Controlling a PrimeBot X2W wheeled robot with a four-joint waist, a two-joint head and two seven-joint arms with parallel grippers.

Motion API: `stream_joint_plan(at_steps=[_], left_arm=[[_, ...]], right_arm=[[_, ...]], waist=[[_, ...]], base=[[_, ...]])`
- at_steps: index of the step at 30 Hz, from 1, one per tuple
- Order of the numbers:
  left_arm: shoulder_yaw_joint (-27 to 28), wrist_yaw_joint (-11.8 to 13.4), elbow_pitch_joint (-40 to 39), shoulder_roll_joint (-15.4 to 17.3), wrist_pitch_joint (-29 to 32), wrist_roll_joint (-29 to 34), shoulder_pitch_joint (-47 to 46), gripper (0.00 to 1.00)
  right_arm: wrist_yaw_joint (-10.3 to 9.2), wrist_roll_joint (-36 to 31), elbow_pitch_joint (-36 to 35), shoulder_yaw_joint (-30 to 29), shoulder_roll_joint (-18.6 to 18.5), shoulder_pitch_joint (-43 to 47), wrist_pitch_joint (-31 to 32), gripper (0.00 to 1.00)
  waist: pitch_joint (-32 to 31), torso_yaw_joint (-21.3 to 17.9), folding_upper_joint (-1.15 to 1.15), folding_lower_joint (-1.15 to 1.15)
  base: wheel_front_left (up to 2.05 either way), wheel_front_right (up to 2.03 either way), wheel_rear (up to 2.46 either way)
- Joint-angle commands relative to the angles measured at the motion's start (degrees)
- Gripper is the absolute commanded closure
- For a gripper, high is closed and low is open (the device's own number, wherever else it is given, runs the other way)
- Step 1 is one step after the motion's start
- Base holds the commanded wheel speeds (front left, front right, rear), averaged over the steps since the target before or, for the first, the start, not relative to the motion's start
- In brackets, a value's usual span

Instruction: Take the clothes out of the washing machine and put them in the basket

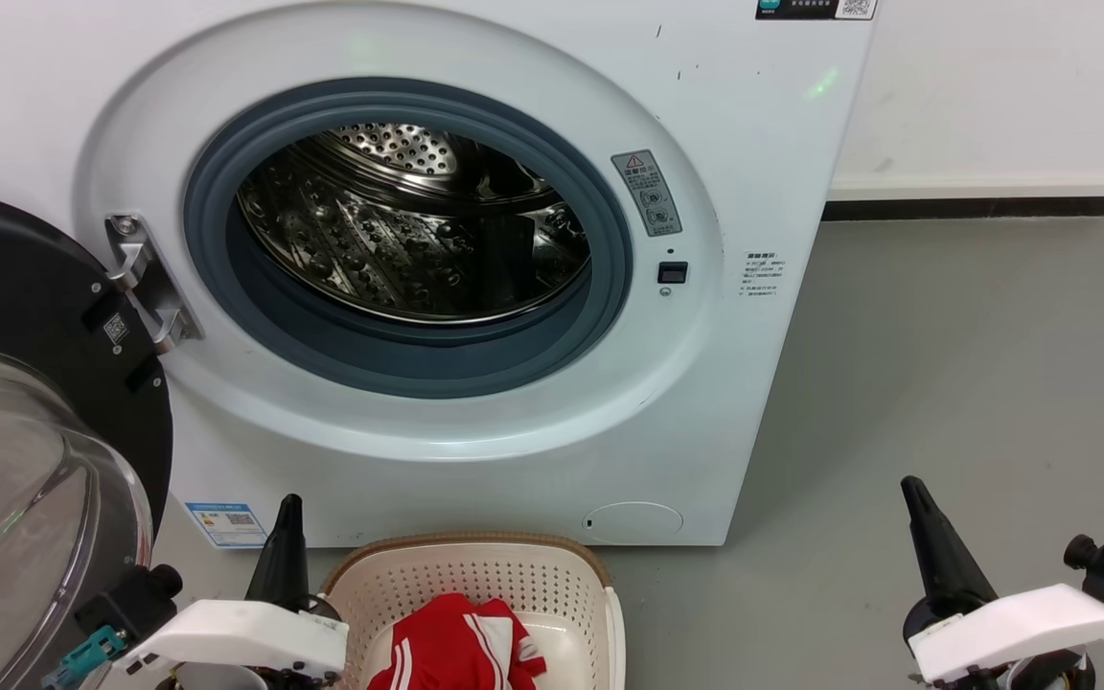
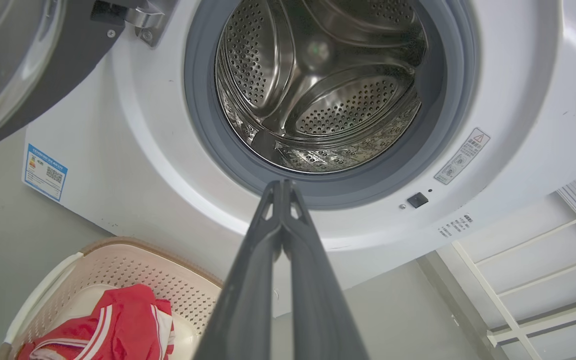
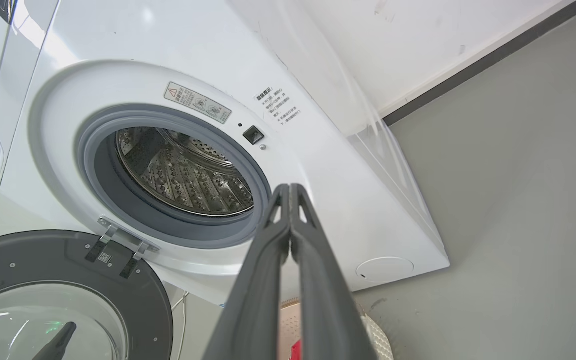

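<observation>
Your left gripper, lower left: fingers pressed together, holding nothing; its wrist is cut by the bottom edge. Behind it, the open glass door runs off the left side. Centre: the basket, just before the washing machine, near half cut off, holds the red clothes, partly below the frame. Above, you see the drum as perforated steel, its lower front hidden behind the grey seal. Right: your right gripper, likewise closed on nothing

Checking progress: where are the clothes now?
The clothes lie in the basket, bottom centre of the head view, before the washing machine, right of the left gripper.
</observation>
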Motion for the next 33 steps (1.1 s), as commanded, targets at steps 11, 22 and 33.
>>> stream_joint_plan(at_steps=[11, 22, 33], left_arm=[[1.5, -1.3, 0.45, -0.01, 2.58, -10.83, -2.72, 1.0], [2.47, -2.12, 1.18, -0.07, 4.44, -18.2, -3.34, 1.0], [3.4, -2.95, 1.93, -0.13, 6.34, -25.94, -4.02, 1.0]], right_arm=[[0.0, 11.48, 1.25, -1.02, -0.6, -2.85, 0.97, 1.0], [0.0, 19.21, 2.51, -1.78, -0.65, -3.86, 1.78, 1.0], [0.0, 27.29, 3.89, -2.66, -0.62, -4.88, 2.64, 1.0]], waist=[[0.22, 0.18, 0.0, 0.0], [0.4, 0.34, 0.0, 0.0], [0.61, 0.52, 0.0, 0.0]], base=[[0.0, 0.0, 0.0], [0.0, 0.0, 0.0], [0.0, 0.0, 0.0]])
